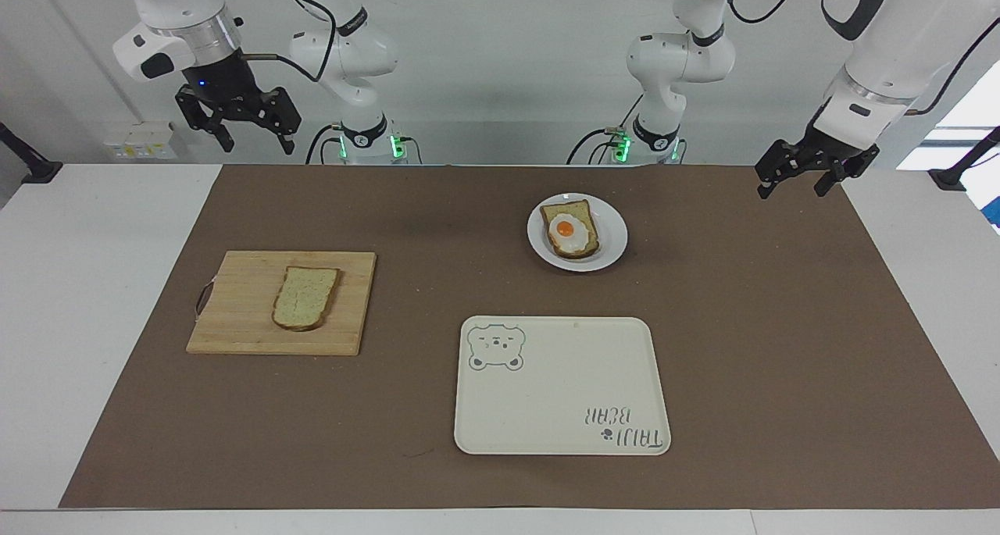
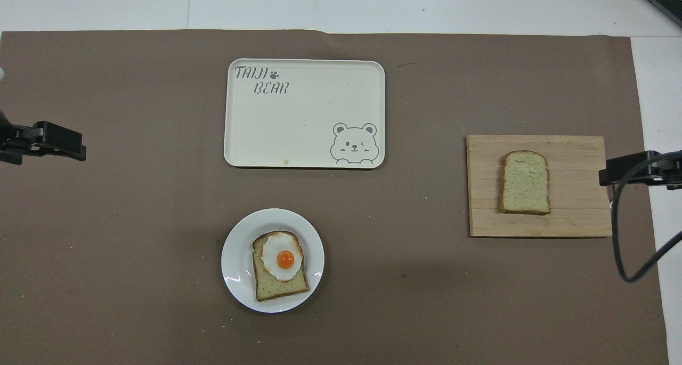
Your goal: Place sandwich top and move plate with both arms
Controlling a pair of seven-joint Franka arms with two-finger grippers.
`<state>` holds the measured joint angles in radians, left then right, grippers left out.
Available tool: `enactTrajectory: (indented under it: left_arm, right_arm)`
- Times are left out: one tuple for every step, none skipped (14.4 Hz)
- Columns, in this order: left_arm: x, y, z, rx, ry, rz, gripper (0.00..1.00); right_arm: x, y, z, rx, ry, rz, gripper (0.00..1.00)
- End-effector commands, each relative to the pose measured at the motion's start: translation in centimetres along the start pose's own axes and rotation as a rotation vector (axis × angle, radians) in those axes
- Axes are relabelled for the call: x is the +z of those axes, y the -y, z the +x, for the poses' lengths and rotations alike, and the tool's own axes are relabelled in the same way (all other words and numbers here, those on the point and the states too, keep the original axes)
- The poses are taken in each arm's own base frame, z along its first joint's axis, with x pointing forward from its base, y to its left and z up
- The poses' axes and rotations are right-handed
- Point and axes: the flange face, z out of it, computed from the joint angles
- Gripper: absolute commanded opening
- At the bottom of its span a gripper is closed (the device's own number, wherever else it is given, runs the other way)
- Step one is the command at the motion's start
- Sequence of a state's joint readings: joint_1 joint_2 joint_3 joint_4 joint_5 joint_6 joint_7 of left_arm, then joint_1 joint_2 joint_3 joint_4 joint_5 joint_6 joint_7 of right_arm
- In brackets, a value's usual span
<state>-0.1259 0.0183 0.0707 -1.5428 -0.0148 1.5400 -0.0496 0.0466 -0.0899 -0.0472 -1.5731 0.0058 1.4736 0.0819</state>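
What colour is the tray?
Cream, with a grey bear drawing and lettering; the tray shows best in the overhead view.

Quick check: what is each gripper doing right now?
Left gripper: open, empty, raised at the left arm's end of the table.
Right gripper: open, empty, raised at the right arm's end.

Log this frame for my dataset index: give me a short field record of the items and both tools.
sandwich top: flat on cutting board, right arm's end
plate: holds egg slice, nearer the robots than the tray
right tool: open, raised, holding nothing
left tool: open, raised, holding nothing
step done: none
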Motion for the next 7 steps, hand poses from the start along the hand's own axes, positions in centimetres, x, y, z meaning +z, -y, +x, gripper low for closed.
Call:
enactTrajectory:
  left_arm:
    - [0.01,0.17,-0.13,-0.009,0.007,0.015,1.0]
    - [0.01,0.15,-0.13,-0.009,0.007,0.014,1.0]
    - [-0.07,0.15,-0.18,-0.011,0.006,0.013,1.0]
    - [-0.07,0.15,-0.18,-0.011,0.006,0.013,1.0]
    - [0.01,0.17,-0.13,-0.009,0.007,0.015,1.0]
    - [-0.07,0.17,-0.18,-0.009,0.006,0.015,1.0]
    - [0.01,0.17,-0.13,-0.009,0.007,0.015,1.0]
  right_arm:
    - [-0.06,-0.36,0.08,-0.018,-0.006,0.015,1.0]
    - [0.01,-0.44,0.09,-0.016,-0.004,0.015,1.0]
    - [-0.06,-0.44,0.09,-0.016,-0.006,0.015,1.0]
    - [0.01,-0.52,0.09,-0.015,-0.004,0.015,1.0]
    - [-0.07,-0.54,0.05,-0.013,-0.006,0.013,1.0]
    - [0.0,-0.55,0.05,-0.01,-0.004,0.013,1.0]
    - [0.13,-0.56,-0.05,-0.008,-0.001,0.013,1.0]
